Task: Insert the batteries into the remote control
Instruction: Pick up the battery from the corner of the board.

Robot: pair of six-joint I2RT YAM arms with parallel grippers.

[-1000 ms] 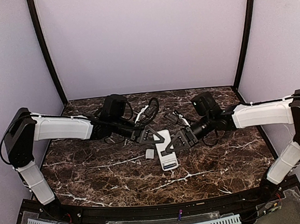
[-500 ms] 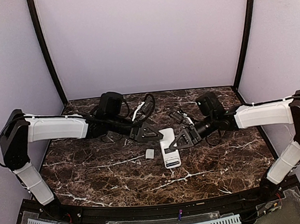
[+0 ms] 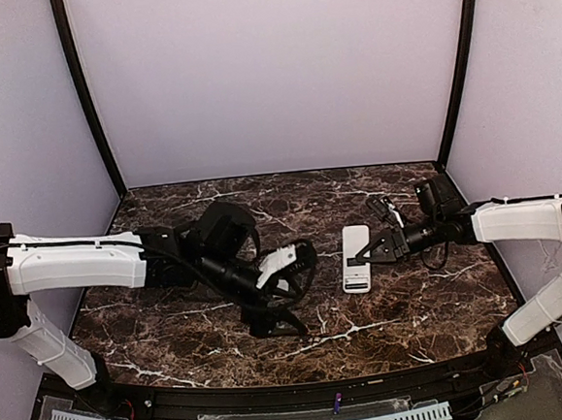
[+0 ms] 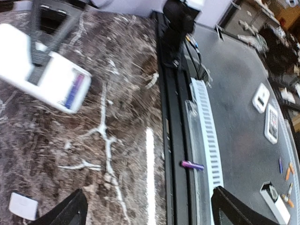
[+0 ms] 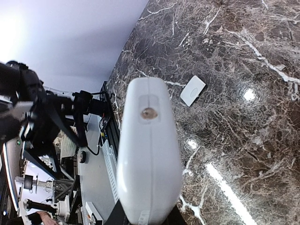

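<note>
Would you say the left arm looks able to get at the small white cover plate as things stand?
Probably yes: the left gripper hangs open, and the cover plate lies flat on bare marble just beside one of its fingers, nothing between. The remote, clamped in the right gripper, is well aside.

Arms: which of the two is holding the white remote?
The right arm: its jaws are shut on the remote control. The left arm has open, empty jaws.

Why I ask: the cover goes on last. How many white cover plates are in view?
1. The cover plate lies flat on the table, apart from the remote control held by the right gripper; the top view shows only part of it.
</note>
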